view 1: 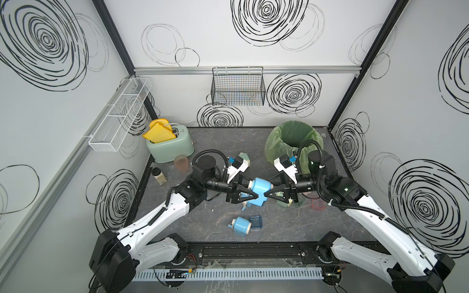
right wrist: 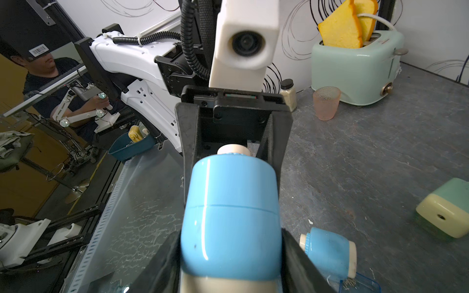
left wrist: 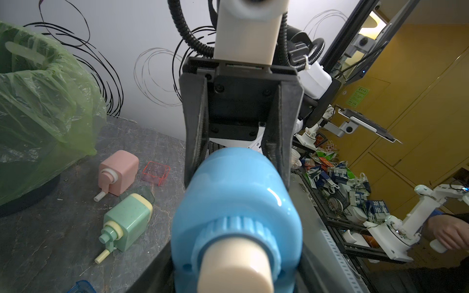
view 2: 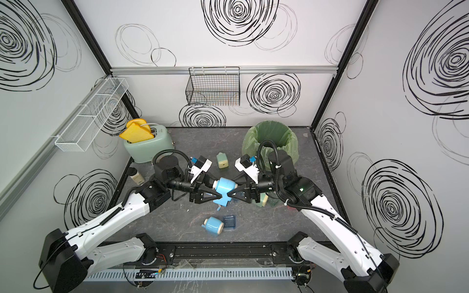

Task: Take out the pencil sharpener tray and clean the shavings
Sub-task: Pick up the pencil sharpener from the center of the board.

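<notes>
A blue pencil sharpener with cream ends hangs above the middle of the table, held from both sides. My left gripper is shut on its cream-knob end, its fingers pressed against the blue body. From the opposite side my right gripper is shut on the body. A seam runs round the body; whether the tray sits inside it I cannot tell. A second blue sharpener lies on the table in front, beside a dark blue clear tray that holds shavings.
A green-bagged bin stands at the back right. A mint toaster, pink cup and jar are at the back left. Green sharpeners, a pink one and a red tray lie around.
</notes>
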Available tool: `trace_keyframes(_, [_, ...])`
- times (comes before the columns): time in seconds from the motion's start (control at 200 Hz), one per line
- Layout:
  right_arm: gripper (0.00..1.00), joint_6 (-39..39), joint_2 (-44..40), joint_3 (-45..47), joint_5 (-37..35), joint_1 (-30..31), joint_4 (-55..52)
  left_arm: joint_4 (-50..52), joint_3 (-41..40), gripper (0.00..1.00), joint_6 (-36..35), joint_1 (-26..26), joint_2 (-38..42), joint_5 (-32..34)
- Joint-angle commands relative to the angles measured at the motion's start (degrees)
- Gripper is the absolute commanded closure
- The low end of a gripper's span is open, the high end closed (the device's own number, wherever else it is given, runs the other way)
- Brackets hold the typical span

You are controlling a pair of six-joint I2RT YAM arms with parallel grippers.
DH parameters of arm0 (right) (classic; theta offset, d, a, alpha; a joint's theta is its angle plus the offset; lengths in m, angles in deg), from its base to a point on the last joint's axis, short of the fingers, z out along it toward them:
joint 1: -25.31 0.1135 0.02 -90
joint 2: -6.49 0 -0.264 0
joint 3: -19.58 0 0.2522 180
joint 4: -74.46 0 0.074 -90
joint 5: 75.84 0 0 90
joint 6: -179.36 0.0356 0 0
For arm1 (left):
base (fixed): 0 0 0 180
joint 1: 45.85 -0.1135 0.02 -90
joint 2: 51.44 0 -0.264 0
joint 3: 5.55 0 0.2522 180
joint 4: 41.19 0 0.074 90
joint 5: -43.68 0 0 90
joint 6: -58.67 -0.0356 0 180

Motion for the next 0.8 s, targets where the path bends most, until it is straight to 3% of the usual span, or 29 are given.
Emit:
trace_keyframes(0.0, [0.46, 2.64, -2.62, 3.21, -0.19, -0.11, 11.59, -1.76, 0.21, 0.65, 1.68, -0.82, 0.35, -0.92])
trace_keyframes(0.095, [0.31, 7.62, -4.62, 7.80, -1.37, -0.14, 19.41, -5.22, -0.50, 0.67, 3.88, -2.92, 1.60, -0.27])
trace_keyframes(0.35, [0.16, 16.25, -6.16, 16.48, -3.06, -0.18, 33.64, -17.02, -4.34, 0.67, 11.08, -7.79, 6.23, -0.29])
trace_keyframes(0.795, [0.14, 24.96, -1.39, 19.47, -0.24, 2.40, 51.10, -20.64, -5.68, 0.65, 11.46, -8.09, 8.76, -0.21])
